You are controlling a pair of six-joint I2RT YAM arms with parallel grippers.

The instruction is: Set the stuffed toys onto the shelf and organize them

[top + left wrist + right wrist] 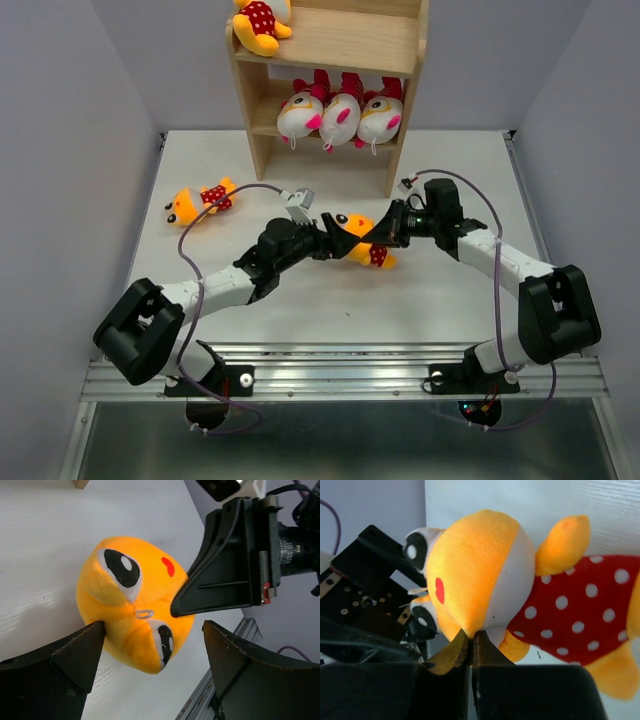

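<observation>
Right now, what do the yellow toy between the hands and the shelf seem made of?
The yellow toy: soft plush fabric, matte fuzzy nap, visible seams, probably stuffed. The shelf: light wood, smooth unpainted boards; solid or plywood, cannot tell.

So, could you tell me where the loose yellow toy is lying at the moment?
In the top view, the loose yellow toy lies on the left of the table, left of the shelf and up-left of the held yellow toy.

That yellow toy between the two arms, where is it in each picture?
Top external: yellow toy mid-picture, on the table.
Left wrist: its face fills the middle.
Right wrist: head and dotted shirt, centre to right.
Shared landmark: the right tool pinching its head.
</observation>
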